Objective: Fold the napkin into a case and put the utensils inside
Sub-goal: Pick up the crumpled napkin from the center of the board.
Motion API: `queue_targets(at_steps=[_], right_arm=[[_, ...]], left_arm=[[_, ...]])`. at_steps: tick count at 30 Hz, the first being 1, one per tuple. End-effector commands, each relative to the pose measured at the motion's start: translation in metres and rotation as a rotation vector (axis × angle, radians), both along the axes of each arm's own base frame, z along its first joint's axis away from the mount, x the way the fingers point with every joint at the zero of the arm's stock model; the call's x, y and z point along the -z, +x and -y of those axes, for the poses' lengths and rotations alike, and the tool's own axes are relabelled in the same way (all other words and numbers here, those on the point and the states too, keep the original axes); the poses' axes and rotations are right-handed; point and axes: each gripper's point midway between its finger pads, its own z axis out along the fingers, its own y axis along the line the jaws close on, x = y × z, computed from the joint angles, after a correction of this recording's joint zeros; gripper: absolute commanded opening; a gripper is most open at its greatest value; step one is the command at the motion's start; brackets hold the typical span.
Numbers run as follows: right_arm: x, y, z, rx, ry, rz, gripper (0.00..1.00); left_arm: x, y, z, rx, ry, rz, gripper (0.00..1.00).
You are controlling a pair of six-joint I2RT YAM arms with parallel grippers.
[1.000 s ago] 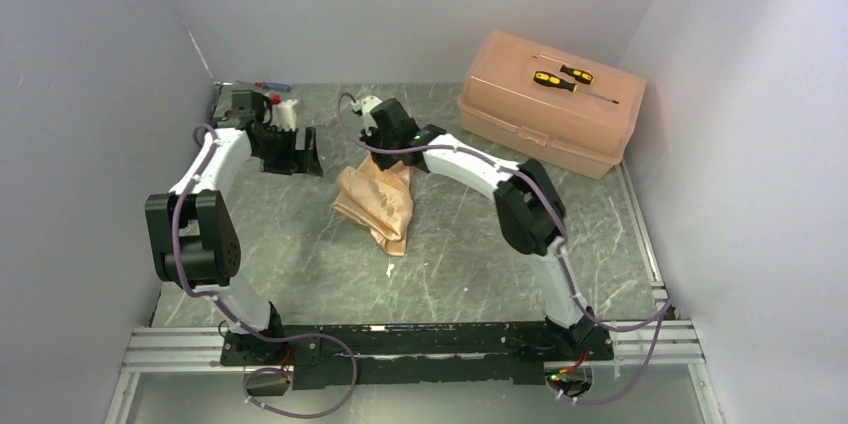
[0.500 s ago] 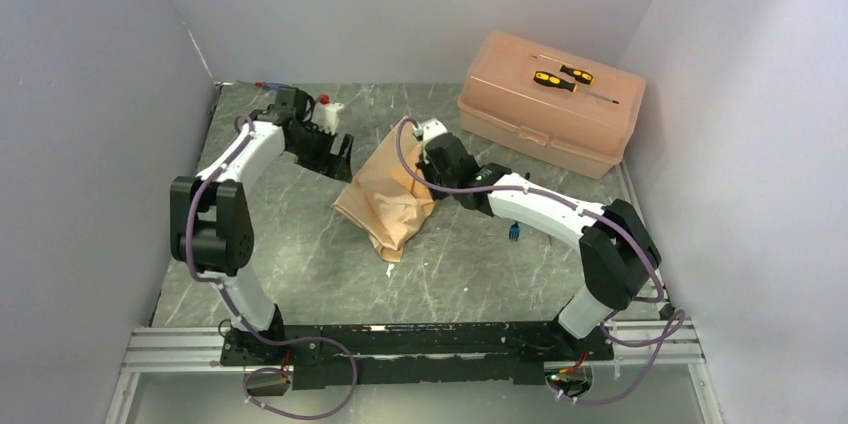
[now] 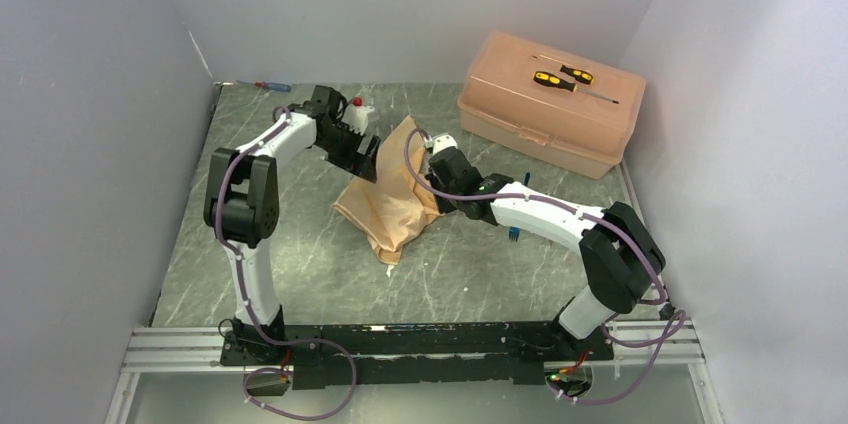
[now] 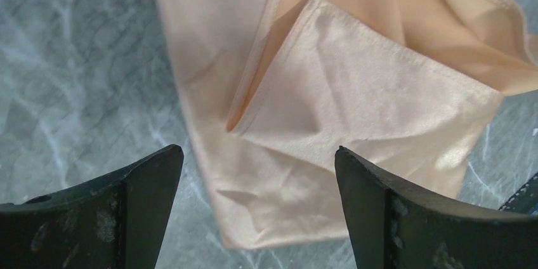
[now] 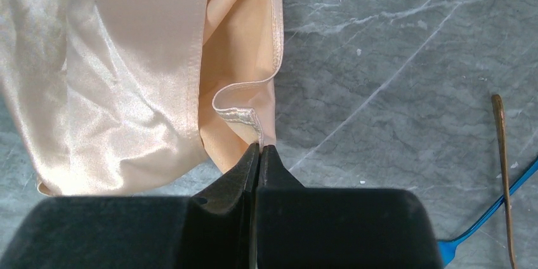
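The peach-orange napkin (image 3: 388, 202) lies crumpled and partly folded mid-table, its layers overlapping (image 4: 330, 91). My right gripper (image 3: 433, 194) is at its right edge, shut on a curled hem of the cloth (image 5: 241, 113), the fingertips (image 5: 260, 147) pinched together. My left gripper (image 3: 366, 162) hovers over the napkin's far-left part, jaws open wide (image 4: 257, 151) with cloth below them and nothing between them. Two utensils lie on the table right of the napkin: a slim gold one (image 5: 501, 155) and a blue-handled one (image 5: 488, 213), seen as a blue speck (image 3: 513, 234) from above.
A pink plastic box (image 3: 520, 114) stands at the back right with yellow-and-black screwdrivers (image 3: 562, 77) on its lid. A red-and-blue screwdriver (image 3: 272, 87) lies at the back left by the wall. Walls close in on three sides.
My left arm swung from the back-left corner rightward to above the napkin. My right arm drew back toward the right with the hem, spreading the cloth and uncovering the blue utensil.
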Motion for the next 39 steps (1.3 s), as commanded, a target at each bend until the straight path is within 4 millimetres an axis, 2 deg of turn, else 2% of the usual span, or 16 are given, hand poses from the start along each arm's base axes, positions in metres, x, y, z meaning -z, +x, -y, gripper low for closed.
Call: queue_targets(at_steps=[1,9,10,13,17,18,19,23,28,36,39], right_arm=[[-0.017,0.008,-0.001,0.037,0.051,0.049,0.0],[-0.017,0.014,0.004,0.047,0.084,0.037,0.0],[-0.017,0.014,0.004,0.047,0.087,0.034,0.0],[-0.017,0.015,0.005,0.049,0.092,0.032,0.0],[-0.019,0.02,0.006,0.054,0.111,0.028,0.0],[-0.021,0.022,0.006,0.055,0.116,0.029,0.0],[-0.022,0.023,0.005,0.055,0.12,0.031,0.0],[-0.029,0.029,0.006,0.058,0.132,0.038,0.0],[-0.033,0.032,0.008,0.064,0.143,0.042,0.0],[-0.049,0.036,0.009,0.061,0.16,0.064,0.0],[-0.052,0.035,0.014,0.067,0.161,0.069,0.0]], left_arm=[[-0.013,0.001,0.035,0.08,-0.11,0.011,0.96],[-0.001,-0.004,0.048,0.122,-0.148,-0.036,0.96],[-0.002,-0.005,0.051,0.129,-0.158,-0.042,0.93],[-0.008,-0.012,0.06,0.159,-0.187,-0.059,0.73],[-0.012,-0.018,0.064,0.177,-0.167,-0.041,0.37],[-0.015,-0.019,0.064,0.179,-0.164,-0.034,0.32],[-0.018,-0.021,0.064,0.18,-0.166,-0.032,0.29],[-0.031,-0.027,0.065,0.186,-0.182,-0.023,0.26],[-0.031,-0.024,0.059,0.176,-0.143,-0.007,0.03],[-0.043,-0.009,0.048,0.181,-0.07,0.117,0.03],[-0.04,-0.006,0.045,0.186,-0.047,0.13,0.03]])
